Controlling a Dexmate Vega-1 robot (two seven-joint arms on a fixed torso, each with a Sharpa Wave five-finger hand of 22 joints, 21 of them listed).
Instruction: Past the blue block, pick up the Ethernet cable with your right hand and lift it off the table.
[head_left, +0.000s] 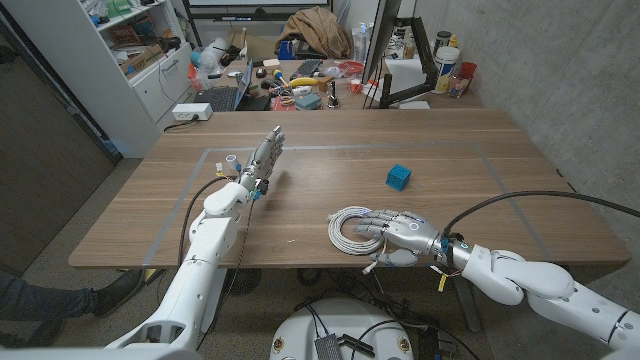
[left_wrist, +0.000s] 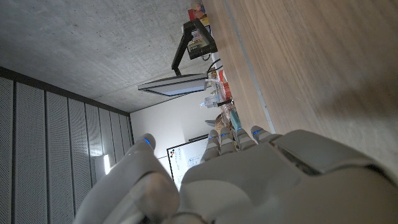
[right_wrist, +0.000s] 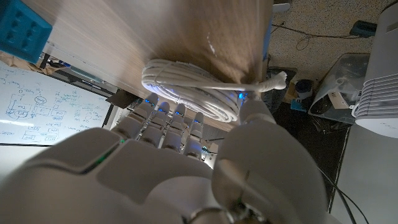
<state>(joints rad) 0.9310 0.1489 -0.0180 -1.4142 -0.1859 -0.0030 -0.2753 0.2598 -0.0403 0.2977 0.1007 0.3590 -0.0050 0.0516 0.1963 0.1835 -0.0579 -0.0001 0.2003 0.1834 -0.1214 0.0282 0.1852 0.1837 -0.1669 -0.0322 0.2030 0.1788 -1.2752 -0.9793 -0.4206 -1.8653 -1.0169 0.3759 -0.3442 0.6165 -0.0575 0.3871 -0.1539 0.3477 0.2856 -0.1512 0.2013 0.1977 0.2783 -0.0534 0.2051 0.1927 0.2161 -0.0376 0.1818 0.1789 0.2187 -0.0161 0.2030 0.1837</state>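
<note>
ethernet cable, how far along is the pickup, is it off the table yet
Done: the right hand has reached the coiled white Ethernet cable on the near side of the blue block. In hand: its fingers lie over the coil, thumb by the tied end; a closed grip isn't clear. Left: the coil lies on the table, so gripping and lifting remain.

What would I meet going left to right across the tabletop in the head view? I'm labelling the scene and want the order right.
Left hand → coiled white Ethernet cable → blue block. The right hand overlaps the cable's right side and sits below the block, so I leave it unranked.
</note>
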